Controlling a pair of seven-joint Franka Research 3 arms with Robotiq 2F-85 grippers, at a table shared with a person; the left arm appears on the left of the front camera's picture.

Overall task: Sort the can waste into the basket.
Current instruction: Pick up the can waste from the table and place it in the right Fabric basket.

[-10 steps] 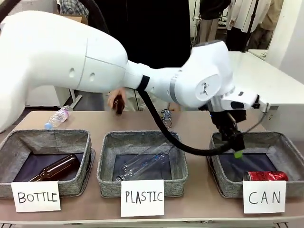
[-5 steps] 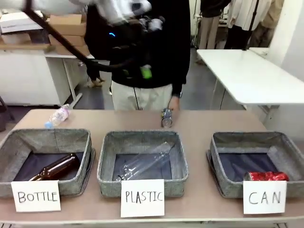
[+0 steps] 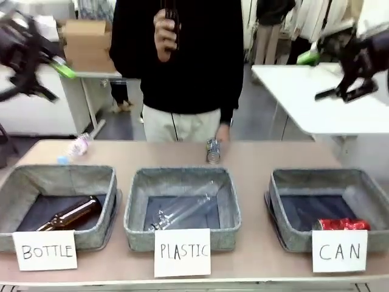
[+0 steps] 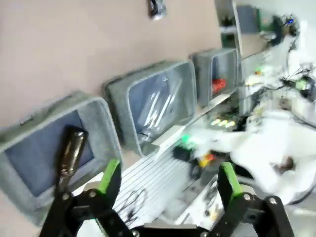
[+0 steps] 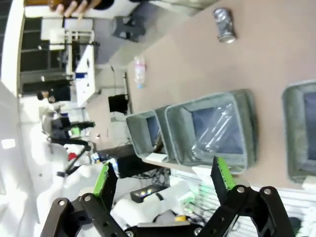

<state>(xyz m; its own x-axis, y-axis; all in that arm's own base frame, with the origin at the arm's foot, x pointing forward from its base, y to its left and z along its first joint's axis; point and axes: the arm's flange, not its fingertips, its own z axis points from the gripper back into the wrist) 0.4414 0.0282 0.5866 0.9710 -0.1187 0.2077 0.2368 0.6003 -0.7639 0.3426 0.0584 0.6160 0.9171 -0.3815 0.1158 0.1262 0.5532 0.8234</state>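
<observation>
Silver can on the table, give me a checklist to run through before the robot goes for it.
1. Silver can free on the table beyond the PLASTIC basket, nothing against it: ok.
2. Can upright or lying: cannot tell.
3. Person's hand clear of it: not ok, it hangs close behind the can.
4. Left jaws open and empty: ok.
5. Right jaws open and empty: ok.
6. Room in the CAN basket: ok, the red can lies in its near right corner, the rest of the floor bare.
</observation>
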